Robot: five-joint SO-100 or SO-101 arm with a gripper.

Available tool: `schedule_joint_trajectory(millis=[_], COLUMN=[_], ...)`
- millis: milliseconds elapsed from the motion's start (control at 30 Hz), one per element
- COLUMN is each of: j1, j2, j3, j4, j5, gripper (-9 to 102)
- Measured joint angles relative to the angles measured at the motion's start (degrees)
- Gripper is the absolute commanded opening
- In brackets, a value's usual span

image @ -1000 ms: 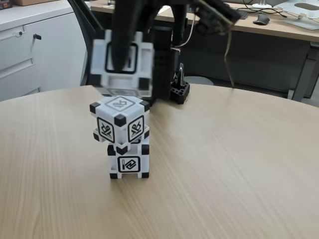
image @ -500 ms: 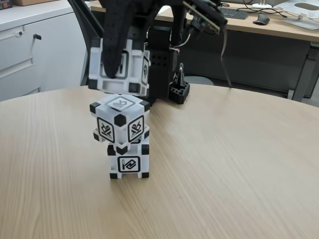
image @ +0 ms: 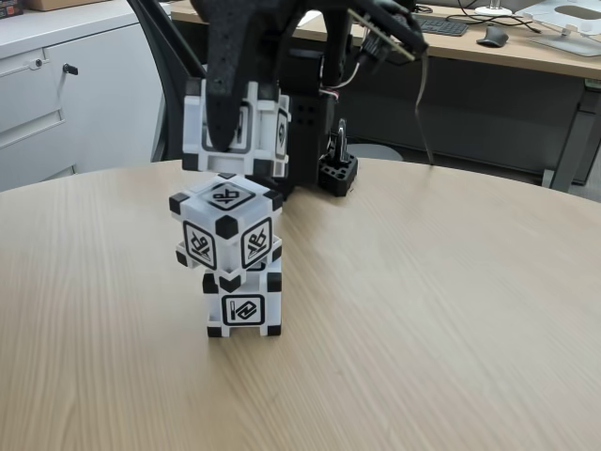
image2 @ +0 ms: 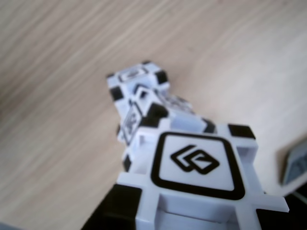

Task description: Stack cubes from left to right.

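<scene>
In the fixed view the black gripper (image: 232, 132) comes down from the top edge, its upper part cut off by the frame, and its fingers are clamped on the top cube (image: 237, 128); one dark finger (image: 222, 99) lies across the cube's near face and hides most of the symbol there, while the other finger is behind the cube and cannot be seen. That cube hangs just above the middle cube (image: 225, 225), and whether the two touch is hard to tell, since the held cube's lower edge sits right at the middle cube's far corner. The middle cube rests turned corner-forward on the bottom cube (image: 243, 303), which stands square on the wooden table (image: 423, 310); its top face is mostly covered. In the wrist view the held cube (image2: 196, 187) fills the lower right, cut off at the bottom edge, with the two stacked cubes beyond it blurred and partly hidden, the bottom cube (image2: 139, 79) showing past the middle cube (image2: 144, 112). Behind the stack in the fixed view stands a small black holder (image: 338, 172), just right of the arm's dark base (image: 305, 141).
</scene>
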Motion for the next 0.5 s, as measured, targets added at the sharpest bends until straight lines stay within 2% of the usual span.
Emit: schedule_joint_trajectory(millis=[233, 333, 500], j1=[0.0, 0.0, 0.0], j2=[0.0, 0.0, 0.0], j3=[0.0, 0.0, 0.0], j4=[0.0, 0.0, 0.0], j5=[-0.88, -1.23, -1.58], gripper=[3, 14, 22])
